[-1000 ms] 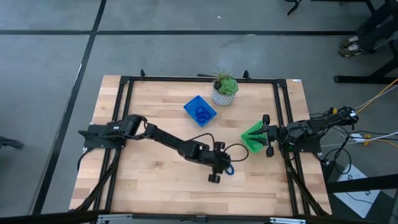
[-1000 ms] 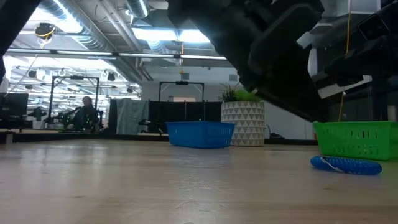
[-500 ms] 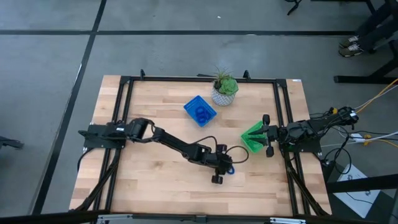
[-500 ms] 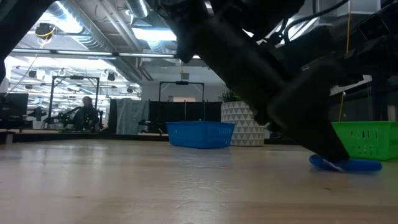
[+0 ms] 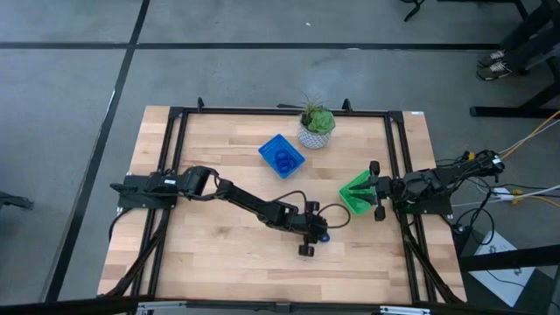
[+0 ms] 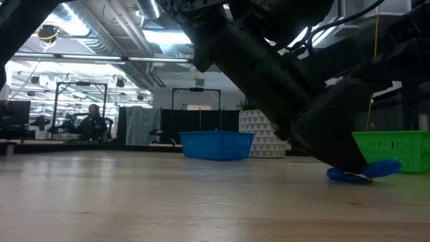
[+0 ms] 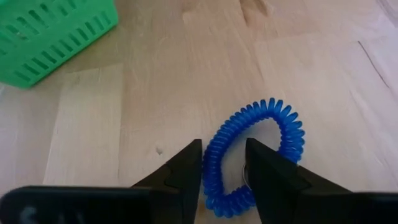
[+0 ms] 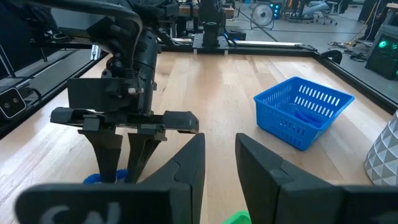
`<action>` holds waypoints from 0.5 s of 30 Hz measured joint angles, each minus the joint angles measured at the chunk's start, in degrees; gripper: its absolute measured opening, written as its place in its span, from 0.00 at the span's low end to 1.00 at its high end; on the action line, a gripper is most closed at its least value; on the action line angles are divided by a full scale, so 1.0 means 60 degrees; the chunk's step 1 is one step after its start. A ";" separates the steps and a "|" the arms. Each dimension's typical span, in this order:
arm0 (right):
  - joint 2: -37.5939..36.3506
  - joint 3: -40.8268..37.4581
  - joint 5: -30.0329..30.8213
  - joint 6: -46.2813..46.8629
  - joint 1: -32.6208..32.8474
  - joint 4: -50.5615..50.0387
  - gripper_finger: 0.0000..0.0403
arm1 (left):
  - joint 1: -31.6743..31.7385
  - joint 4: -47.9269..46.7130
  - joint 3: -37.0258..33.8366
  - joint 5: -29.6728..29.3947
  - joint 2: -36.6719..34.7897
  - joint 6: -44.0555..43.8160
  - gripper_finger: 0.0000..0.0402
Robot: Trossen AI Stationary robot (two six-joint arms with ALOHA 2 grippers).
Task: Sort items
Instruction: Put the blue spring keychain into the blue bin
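The left gripper (image 7: 224, 163) is closing on a blue coiled plastic ring (image 7: 256, 152) low on the pale wooden table (image 5: 219, 254).

The ring is sitting between the two dark fingers (image 7: 186, 163), which are closing in on one side of its loop, and the rest of the loop is sticking out past the tips. From the low camera, one end of the ring is tipping up a little off the wood. The ring is lying near the green slotted plastic basket (image 5: 357, 194), but not touching it. The right gripper (image 8: 217, 155) is waiting by the green basket at the right side of the table, with its fingers a small way apart and holding nothing. The square blue slotted basket (image 5: 281, 156) is standing farther back, beside the white patterned pot with a green plant (image 5: 316, 124), with more blue rings (image 8: 306, 117) inside it.
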 joint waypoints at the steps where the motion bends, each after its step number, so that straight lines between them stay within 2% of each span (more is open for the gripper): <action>1: 0.0001 0.0000 0.0000 0.0001 0.0002 -0.0001 0.22 | -0.0007 -0.0026 0.0000 0.0004 0.0003 0.0053 0.28; 8: 0.0000 0.0000 0.0000 0.0001 0.0002 -0.0001 0.22 | -0.0021 -0.0027 -0.0011 0.0100 0.0017 0.0343 0.05; 15: -0.0001 0.0000 0.0000 0.0001 0.0002 -0.0001 0.22 | -0.0021 -0.0047 -0.0040 -0.0012 -0.0092 0.0403 0.05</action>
